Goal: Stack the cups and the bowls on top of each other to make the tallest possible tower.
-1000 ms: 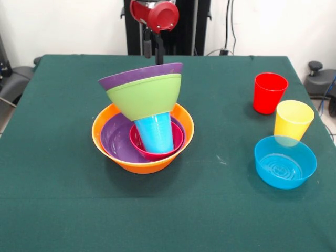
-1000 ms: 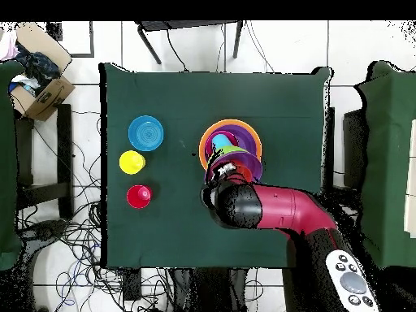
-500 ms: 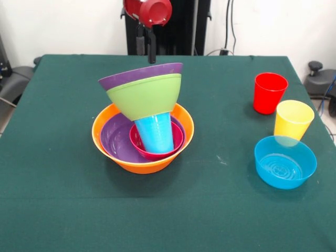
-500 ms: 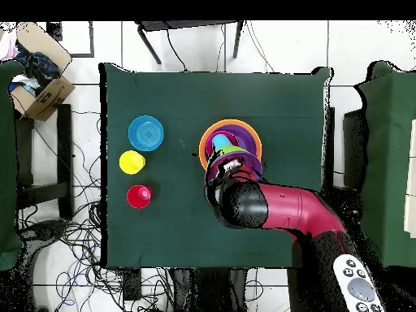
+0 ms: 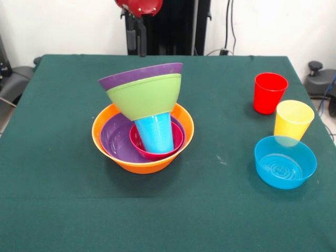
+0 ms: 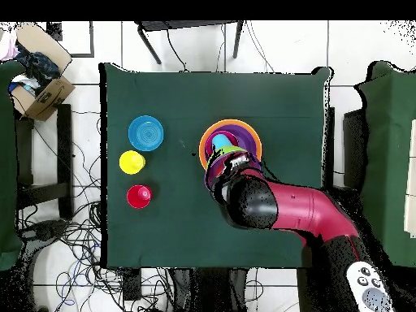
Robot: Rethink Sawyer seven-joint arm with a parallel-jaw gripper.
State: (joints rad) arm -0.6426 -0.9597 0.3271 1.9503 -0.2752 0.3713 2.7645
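Glossy lime bowl tilts on tapered blue cup.

The front view looks from across the green table, fairly near and angled down, so the tower sits left of centre. The overhead view looks straight down from much higher, taking in the whole table and the floor around it.

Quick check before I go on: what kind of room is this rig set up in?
Most likely a robotics lab or test workshop, not a home. A green cloth-covered table stands on a pale tiled floor strewn with loose cables, and an open cardboard box of odds and ends sits beside it.
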